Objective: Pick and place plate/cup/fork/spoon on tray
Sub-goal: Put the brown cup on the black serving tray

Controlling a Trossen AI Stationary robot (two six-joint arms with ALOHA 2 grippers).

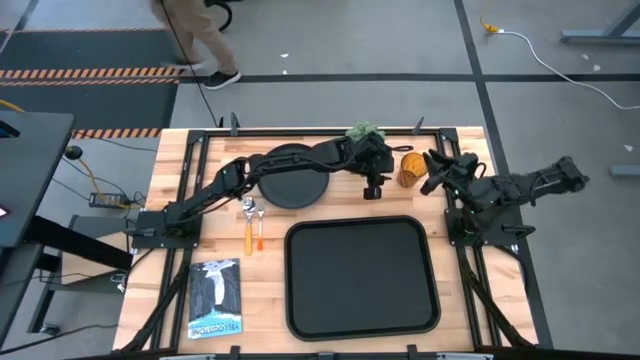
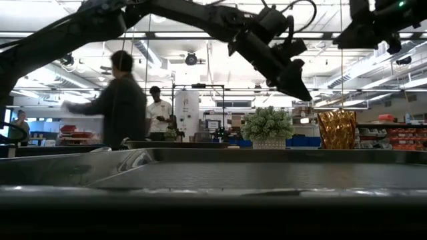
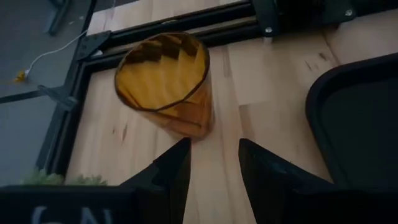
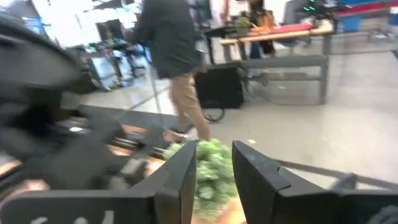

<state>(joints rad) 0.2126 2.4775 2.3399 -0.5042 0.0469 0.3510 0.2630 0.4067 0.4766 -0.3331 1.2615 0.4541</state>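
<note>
The amber cup (image 1: 410,169) stands upright on the table at the far right, beside the green plant (image 1: 365,132); it also shows in the left wrist view (image 3: 165,81) and the low view (image 2: 335,129). My left gripper (image 3: 214,165) (image 1: 388,170) is open and empty, raised above the table just left of the cup. My right gripper (image 4: 214,171) (image 1: 432,172) is open and empty, raised just right of the cup and facing the plant (image 4: 211,165). The round black plate (image 1: 293,178) lies flat at the far middle. The fork and spoon (image 1: 253,225) lie side by side left of the black tray (image 1: 360,320).
A booklet (image 1: 215,297) lies at the near left, beside the tray. Black frame rails (image 1: 300,132) run along the table's edges. A person (image 2: 120,100) walks past beyond the far edge, with others farther back. Bare wood shows between the plate and the tray.
</note>
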